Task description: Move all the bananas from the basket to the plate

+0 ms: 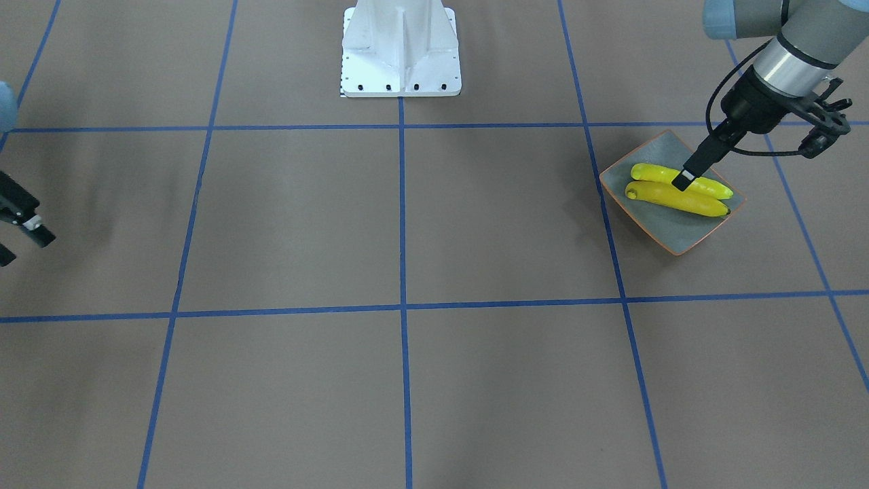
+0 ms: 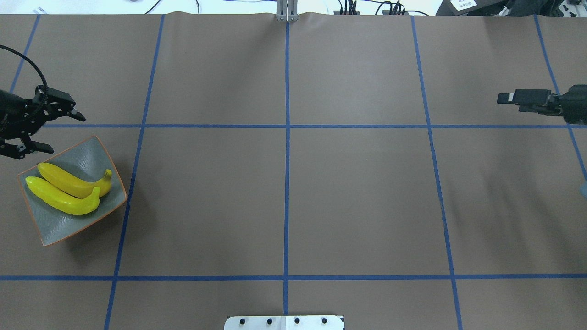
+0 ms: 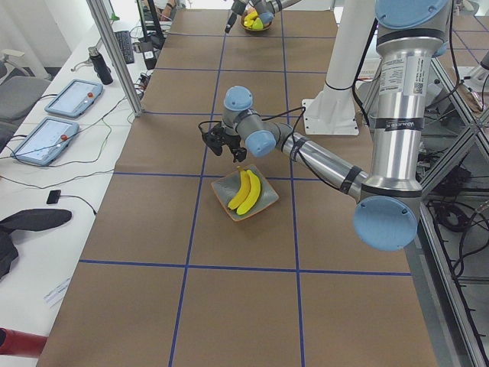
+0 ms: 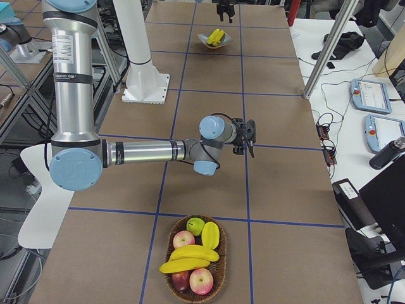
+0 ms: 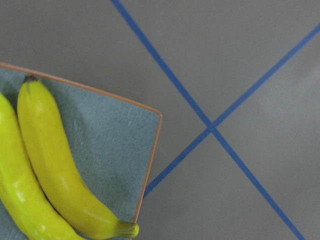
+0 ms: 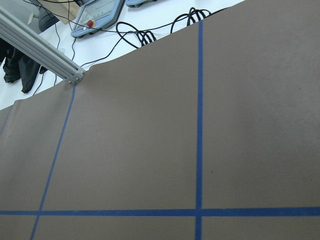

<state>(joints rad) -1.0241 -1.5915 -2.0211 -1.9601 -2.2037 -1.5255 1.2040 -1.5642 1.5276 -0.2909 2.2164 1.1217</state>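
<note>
left gripper (image 2: 66, 133) hangs released and empty by the plate (image 2: 98, 156) holding two bananas (image 2: 69, 183); right gripper (image 1: 27, 248), also spread, should pinch the top banana (image 4: 193, 253) in the basket (image 4: 171, 235) mid-length.

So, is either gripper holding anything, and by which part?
Nothing is held. The left gripper is open by the plate; the right gripper is open and empty.

The left arm (image 3: 321, 160) reaches out from its shoulder with the forearm sloping gently down. At its wrist the left gripper (image 2: 68, 134) tilts downward, its two fingers spread wide apart and empty. The right arm (image 4: 145, 152) stretches out almost level on the other side, and the right gripper (image 1: 24, 248) points forward with its fingers parted, gripping nothing.
</note>
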